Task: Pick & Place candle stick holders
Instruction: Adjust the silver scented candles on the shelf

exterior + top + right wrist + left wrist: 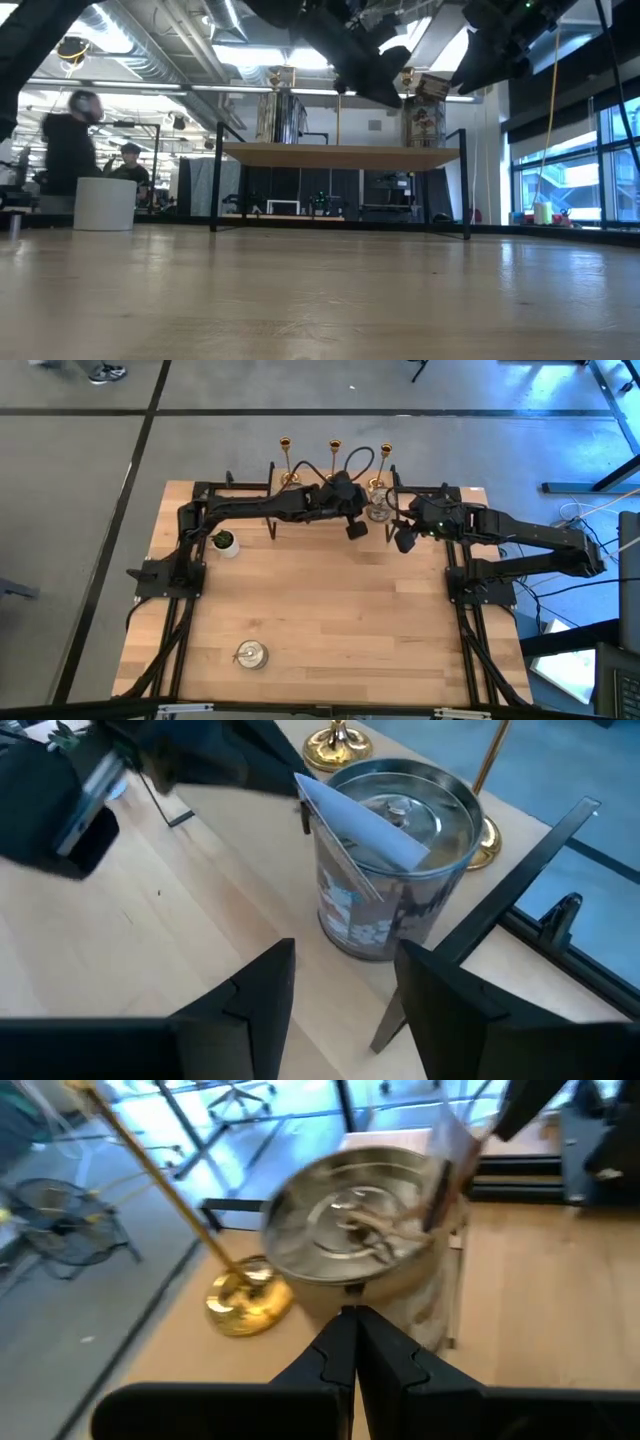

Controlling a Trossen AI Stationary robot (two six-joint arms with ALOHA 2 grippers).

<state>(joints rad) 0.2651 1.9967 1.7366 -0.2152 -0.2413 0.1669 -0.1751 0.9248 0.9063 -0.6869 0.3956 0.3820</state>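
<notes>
Standing near the bench's (330, 610) 12 o'clock edge, a silvery-glass holder (395, 855) is faced by the right end effector (340, 985), whose fingers are spread apart without touching it. The left end effector (355, 1345) is pressed together just beside it. Three gold holders (334, 460) are lined up behind; another silvery holder (250, 654) is seen toward 7 o'clock.

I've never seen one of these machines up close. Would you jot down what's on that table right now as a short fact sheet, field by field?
Table: wooden table
Far edge: three gold candle stick holders standing in a row
Near the row: silvery glass holder standing upright with a white tag resting in it
Left gripper: shut, holding nothing, close in front of that glass holder
Right gripper: open, empty, pointed at the same holder
Near edge: another silvery glass holder, alone
Left side: small white pot with a green plant
</notes>
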